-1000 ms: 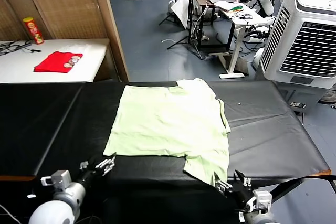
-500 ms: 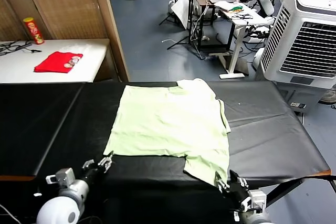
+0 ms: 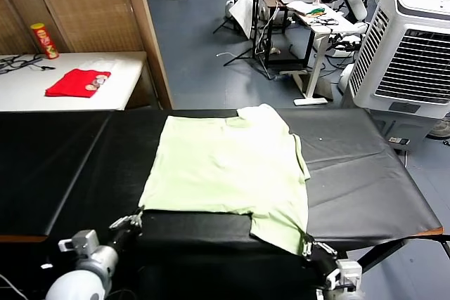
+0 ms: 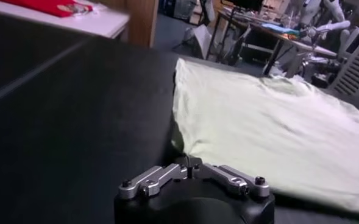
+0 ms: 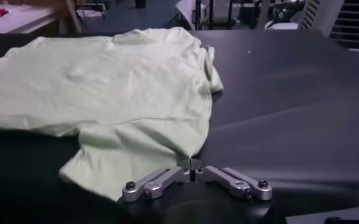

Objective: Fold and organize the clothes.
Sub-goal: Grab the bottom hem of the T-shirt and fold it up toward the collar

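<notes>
At the near edge of the black table (image 3: pixel 56 173), the left gripper (image 3: pixel 135 217) sits low with its jaws drawn together on the near left corner of the shirt (image 3: pixel 225 166); in the left wrist view the gripper (image 4: pixel 188 169) pinches that hem corner where the fabric (image 4: pixel 270 131) meets the dark surface. The right gripper (image 3: pixel 306 242) is at the near right, closed on the lowest tip of the shirt's near right flap, and the right wrist view shows its fingertips (image 5: pixel 192 165) meeting on the point of pale green cloth (image 5: pixel 106 91).

The shirt lies flat in the middle of the table, its near hem straight on the left and dropping lower on the right. Bare black tabletop stretches wide to the left and a good way to the right, and the collar reaches the far edge.

Farther left, past the table, a white side table (image 3: pixel 119 79) holds a red folded garment (image 3: pixel 77 82) and a red can (image 3: pixel 43 40). A wooden partition (image 3: pixel 91 5) stands behind it. Far right stands a white air cooler (image 3: pixel 411 54), with desks (image 3: pixel 316 12) across the blue floor beyond.
</notes>
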`<state>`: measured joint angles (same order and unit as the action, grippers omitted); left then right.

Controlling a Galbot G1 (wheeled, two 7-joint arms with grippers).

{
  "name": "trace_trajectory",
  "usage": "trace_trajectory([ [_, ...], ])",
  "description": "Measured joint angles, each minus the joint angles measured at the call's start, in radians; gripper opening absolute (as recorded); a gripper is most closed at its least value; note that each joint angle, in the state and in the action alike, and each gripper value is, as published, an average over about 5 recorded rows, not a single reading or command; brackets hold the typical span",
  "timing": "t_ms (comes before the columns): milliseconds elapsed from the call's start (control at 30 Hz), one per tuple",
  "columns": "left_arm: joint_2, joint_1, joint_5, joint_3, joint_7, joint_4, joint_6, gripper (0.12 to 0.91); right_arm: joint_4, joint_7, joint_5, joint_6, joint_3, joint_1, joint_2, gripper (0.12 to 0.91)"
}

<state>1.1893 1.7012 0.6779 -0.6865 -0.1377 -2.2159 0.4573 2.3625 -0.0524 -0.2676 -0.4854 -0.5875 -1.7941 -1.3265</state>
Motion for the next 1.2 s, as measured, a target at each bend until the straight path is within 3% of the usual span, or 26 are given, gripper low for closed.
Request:
trace_trajectory([
  [133, 0.014, 0.053, -0.008, -0.005, 0.001, -0.063, -0.022, 0.127, -0.076, 0.021, -0.003, 0.075, 0.005, 0.102, 0.024, 0.121],
  [300, 0.042, 0.001, -0.014, 0.018, -0.001, -0.064, -0.063, 0.127, -0.222, 0.021, 0.002, 0.141, 0.037, 0.28, 0.051, 0.121],
  [600, 0.07, -0.201, -0.107, 0.065, -0.008, 0.081, -0.113, 0.127, -0.478, 0.031, 0.029, 0.188, 0.111, 0.554, 0.054, 0.121],
  [867, 0.066, -0.332, -0.174, 0.1, -0.004, 0.233, -0.133, 0.127, -0.637, 0.06, 0.031, 0.189, 0.161, 0.682, 0.041, 0.126],
  [967, 0.063, -0.374, -0.185, 0.114, -0.003, 0.282, -0.131, 0.127, -0.633, 0.083, 0.023, 0.164, 0.158, 0.677, 0.05, 0.18],
  [1100, 0.059, -0.408, -0.199, 0.123, -0.003, 0.321, -0.123, 0.158, -0.562, 0.099, 0.015, 0.127, 0.145, 0.63, 0.068, 0.383],
  [1200, 0.056, -0.407, -0.212, 0.121, 0.0, 0.324, -0.121, 0.281, -0.487, 0.101, 0.018, 0.106, 0.13, 0.576, 0.081, 0.551],
])
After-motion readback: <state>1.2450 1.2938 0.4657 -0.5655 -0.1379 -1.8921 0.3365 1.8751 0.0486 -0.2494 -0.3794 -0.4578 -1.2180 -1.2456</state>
